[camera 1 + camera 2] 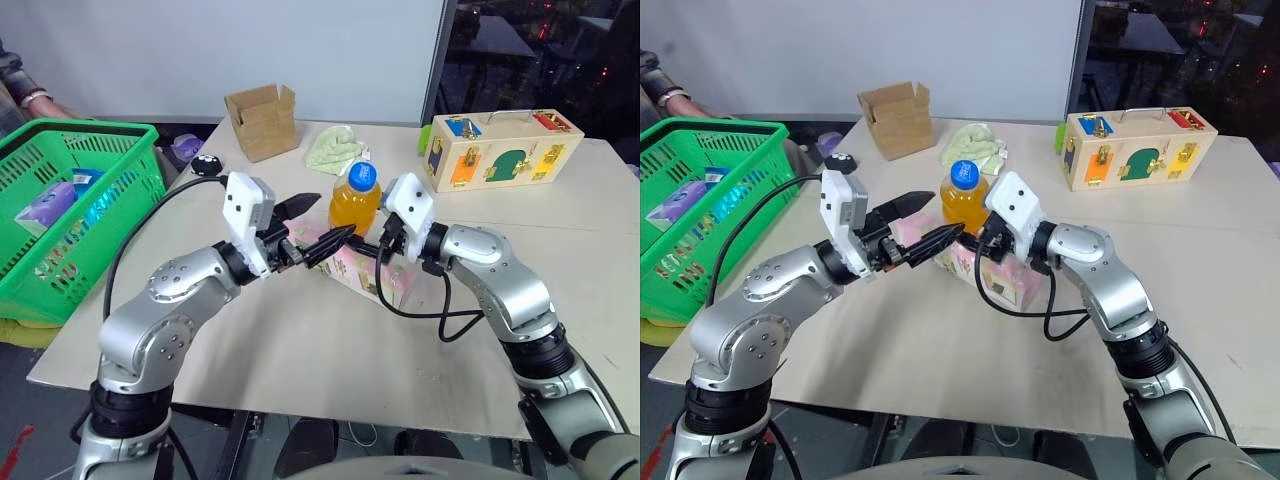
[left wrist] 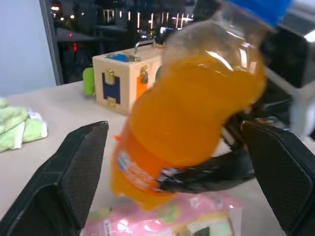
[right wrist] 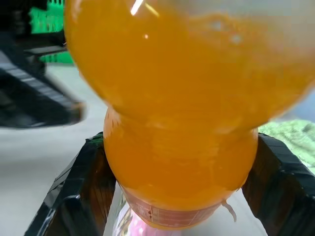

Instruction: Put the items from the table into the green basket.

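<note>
The green basket (image 1: 110, 150) at the far left holds a purple pack (image 1: 45, 205) and a blue pack (image 1: 85, 180). The right fingers (image 3: 83, 187) clamp the orange bottle (image 1: 354, 203) above the pink pack (image 1: 365, 272) on the counter (image 1: 300, 350). The left fingers (image 1: 300, 205) are apart.

No print on the bottle (image 2: 187, 128) label or pack (image 2: 162, 221) is legible.

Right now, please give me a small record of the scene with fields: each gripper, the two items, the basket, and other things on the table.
right gripper: shut on the orange soda bottle, held above the pink pack
left gripper: open, fingertips still short of the bottle, not gripping it
pink pack: lies flat on the table, under the bottle
green basket: off the table's left edge, already holds some packets
other things: cardboard box, green cloth, wooden latch box
</note>
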{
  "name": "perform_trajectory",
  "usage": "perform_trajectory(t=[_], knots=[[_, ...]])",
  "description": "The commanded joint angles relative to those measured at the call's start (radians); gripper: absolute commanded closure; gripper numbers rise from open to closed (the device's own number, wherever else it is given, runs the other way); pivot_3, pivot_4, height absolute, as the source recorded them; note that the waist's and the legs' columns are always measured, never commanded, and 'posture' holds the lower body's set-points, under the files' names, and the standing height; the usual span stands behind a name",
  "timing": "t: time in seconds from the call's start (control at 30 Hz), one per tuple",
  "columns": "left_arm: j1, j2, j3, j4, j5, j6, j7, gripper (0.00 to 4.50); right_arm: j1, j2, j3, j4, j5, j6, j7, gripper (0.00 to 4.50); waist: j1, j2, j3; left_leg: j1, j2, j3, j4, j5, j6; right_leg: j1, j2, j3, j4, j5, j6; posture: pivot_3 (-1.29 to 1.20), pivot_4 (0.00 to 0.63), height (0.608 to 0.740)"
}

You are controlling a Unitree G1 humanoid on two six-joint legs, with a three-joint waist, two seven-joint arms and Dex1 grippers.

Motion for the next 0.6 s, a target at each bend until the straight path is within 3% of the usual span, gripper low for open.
perform_trajectory(t=[0.03, 0.27, 0.5, 0.6], knots=[[-0.036, 0.004, -0.019, -0.012, 0.043, -0.034, -0.02, 0.0, -0.031, 0.001, -0.006, -0.052, 0.009, -0.016, 0.009, 1.42, -0.001, 0.0, 0.0, 0.0, 0.0, 0.0, 0.0, 0.0, 0.0, 0.0, 0.0, 0.0, 0.0, 0.0, 0.0, 0.17, 0.0, 0.74], [-0.05, 0.002, -0.081, -0.004, 0.157, -0.084, -0.042, 0.0, -0.035, -0.001, 0.011, -0.056, 0.011, -0.005, 0.022, 1.42, -0.008, 0.0, 0.0, 0.0, 0.0, 0.0, 0.0, 0.0, 0.0, 0.0, 0.0, 0.0, 0.0, 0.0, 0.0, 0.18, 0.0, 0.74], [-0.053, -0.037, -0.104, 0.016, 0.217, -0.119, -0.049, 2.31, -0.044, -0.005, 0.018, -0.051, 0.012, -0.001, 0.035, 1.42, -0.01, 0.0, 0.0, 0.0, 0.0, -0.001, 0.0, 0.0, 0.0, 0.0, 0.0, 0.0, 0.0, 0.0, 0.0, 0.18, 0.0, 0.74], [-0.034, -0.047, -0.084, 0.019, 0.233, -0.134, -0.047, 2.35, -0.044, -0.004, 0.012, -0.051, 0.022, 0.011, 0.034, 1.42, -0.016, 0.0, 0.0, 0.0, 0.0, -0.001, 0.001, 0.0, 0.0, 0.0, 0.0, 0.0, 0.001, 0.0, 0.0, 0.18, 0.0, 0.74]])
